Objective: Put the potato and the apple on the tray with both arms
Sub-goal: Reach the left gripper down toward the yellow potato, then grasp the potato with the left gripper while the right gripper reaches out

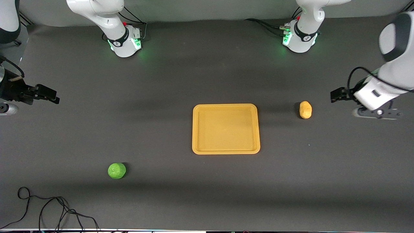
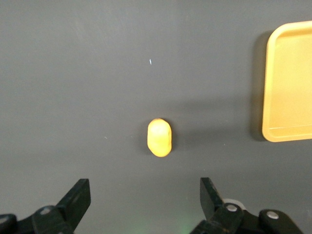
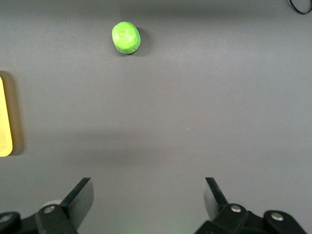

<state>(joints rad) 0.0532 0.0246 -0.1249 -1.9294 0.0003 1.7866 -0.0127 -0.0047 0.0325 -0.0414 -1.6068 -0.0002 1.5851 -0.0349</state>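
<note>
The mustard-yellow tray [image 1: 226,106] lies empty at the middle of the table. The yellow-tan potato [image 1: 305,109] lies beside it toward the left arm's end. The green apple [image 1: 116,170] lies nearer to the front camera than the tray, toward the right arm's end. My left gripper [image 1: 333,96] is open and empty, above the table beside the potato. Its wrist view shows the potato [image 2: 159,138] ahead of its open gripper [image 2: 145,192] and a corner of the tray [image 2: 290,83]. My right gripper [image 1: 55,97] is open and empty at the right arm's end. Its wrist view shows the apple [image 3: 126,37] well ahead of its gripper [image 3: 148,192].
A loose black cable [image 1: 48,210] lies at the table's edge nearest the front camera, toward the right arm's end. The two green-lit arm bases [image 1: 126,40] [image 1: 299,38] stand along the edge farthest from the camera. The tray's edge [image 3: 5,122] shows in the right wrist view.
</note>
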